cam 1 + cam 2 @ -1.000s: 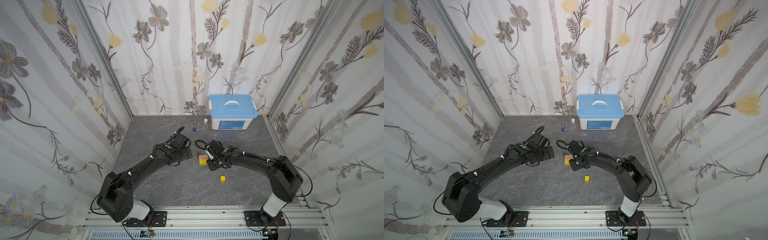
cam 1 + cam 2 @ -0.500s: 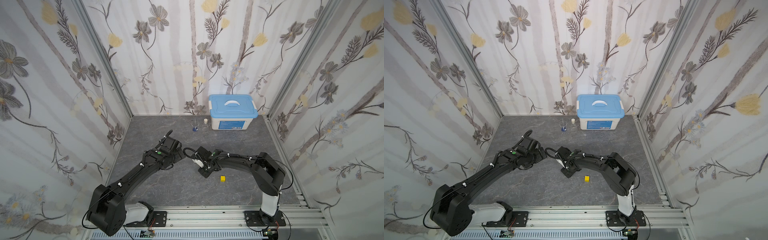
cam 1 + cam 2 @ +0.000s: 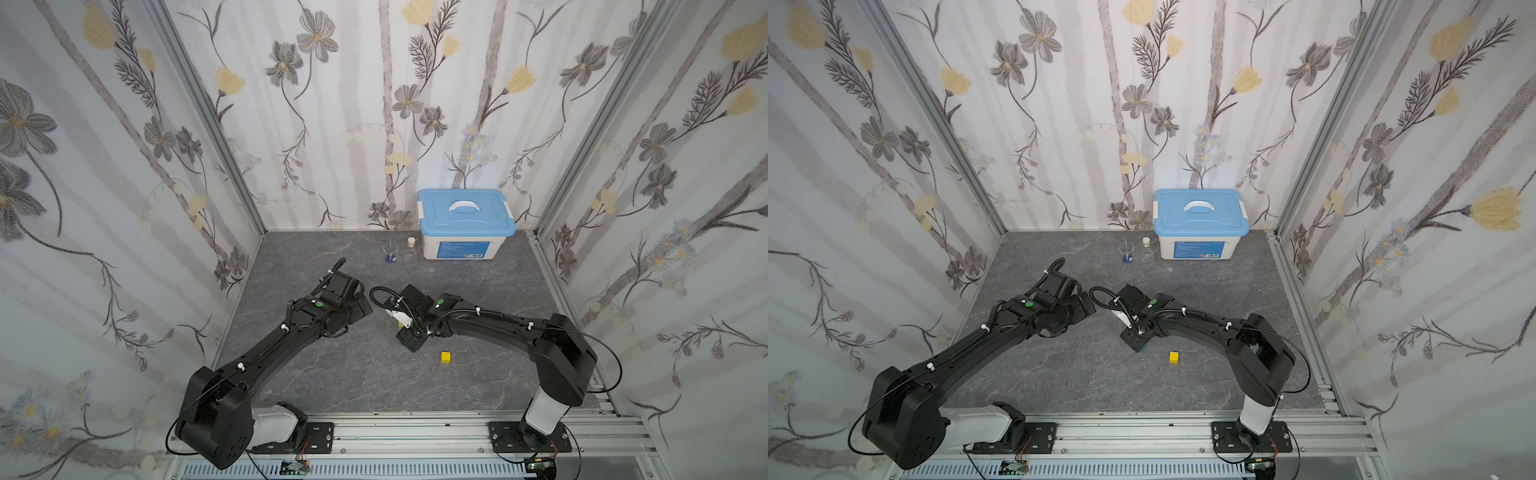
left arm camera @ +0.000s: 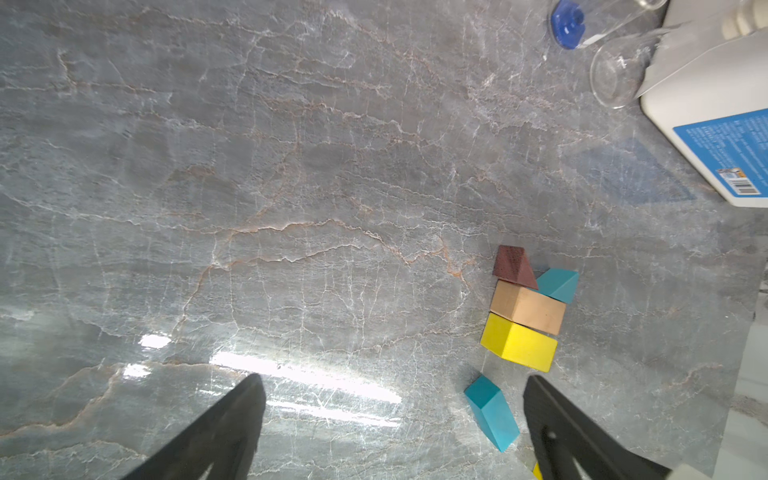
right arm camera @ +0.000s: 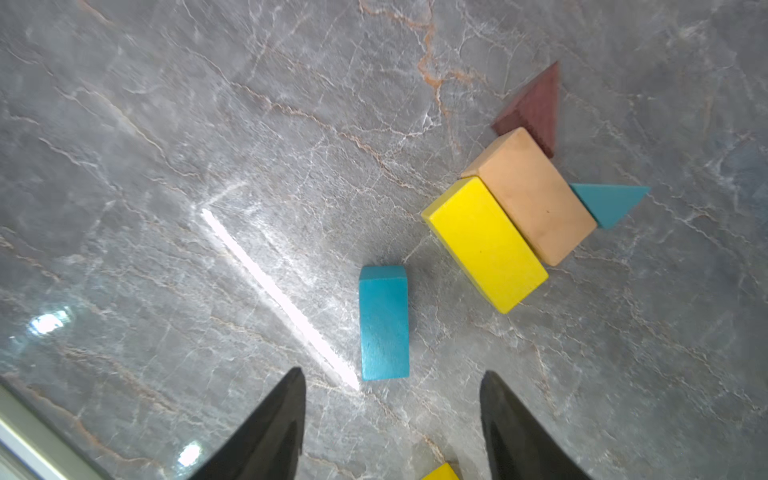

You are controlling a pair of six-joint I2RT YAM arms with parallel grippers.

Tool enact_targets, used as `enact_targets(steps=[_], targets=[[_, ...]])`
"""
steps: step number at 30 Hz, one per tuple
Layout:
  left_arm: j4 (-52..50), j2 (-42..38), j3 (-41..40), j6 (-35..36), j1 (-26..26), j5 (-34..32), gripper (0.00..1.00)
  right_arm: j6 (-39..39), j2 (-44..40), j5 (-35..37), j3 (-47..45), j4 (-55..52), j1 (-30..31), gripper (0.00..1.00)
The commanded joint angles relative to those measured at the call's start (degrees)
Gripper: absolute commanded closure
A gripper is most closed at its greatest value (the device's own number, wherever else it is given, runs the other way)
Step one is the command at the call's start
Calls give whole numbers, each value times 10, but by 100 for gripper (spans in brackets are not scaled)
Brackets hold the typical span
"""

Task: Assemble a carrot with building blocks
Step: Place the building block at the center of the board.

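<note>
In the right wrist view the maroon triangle (image 5: 534, 110) and teal triangle (image 5: 609, 203) touch the tan bar (image 5: 536, 195). The yellow bar (image 5: 484, 243) lies flush against the tan bar. A teal bar (image 5: 383, 323) lies flat on the table, apart from the yellow bar and skewed to it. My right gripper (image 5: 392, 372) is open just behind the teal bar's near end, holding nothing. The yellow cube (image 3: 445, 357) sits alone nearer the front. My left gripper (image 4: 394, 377) hangs wide open and empty to the left of the blocks.
A blue-lidded white box (image 3: 465, 224) stands at the back wall. A small glass beaker (image 3: 390, 253) and a small bottle (image 3: 411, 243) stand to its left. Patterned walls close in both sides, and a metal rail (image 3: 415, 432) runs along the front.
My right gripper has moved toward the front from beside the stacked blocks and opened, leaving the teal bar on the table. My left arm has drawn back to the left.
</note>
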Motion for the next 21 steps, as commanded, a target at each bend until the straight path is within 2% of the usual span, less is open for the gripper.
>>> enact_targets(steps=[1, 4, 8, 11, 14, 18, 21], targets=[[5, -13, -5, 6, 4, -31, 0, 36, -20, -22, -8, -30, -2, 34], [3, -35, -4, 15, 10, -40, 0, 62, -31, -38, -20, -30, -2, 31], [2, -35, -3, 21, 12, -40, 0, 90, -47, -51, -39, -23, -1, 19], [5, -30, -4, 23, 12, -33, 0, 100, -57, -57, -50, -14, -1, 18], [11, -28, -9, 24, 12, -26, 0, 104, -57, -57, -58, -14, -1, 9], [20, -26, -13, 24, 12, -18, 0, 113, -62, -58, -69, -5, 3, 18], [22, -22, -13, 26, 12, -15, 0, 118, -57, -57, -76, 5, 7, 33]])
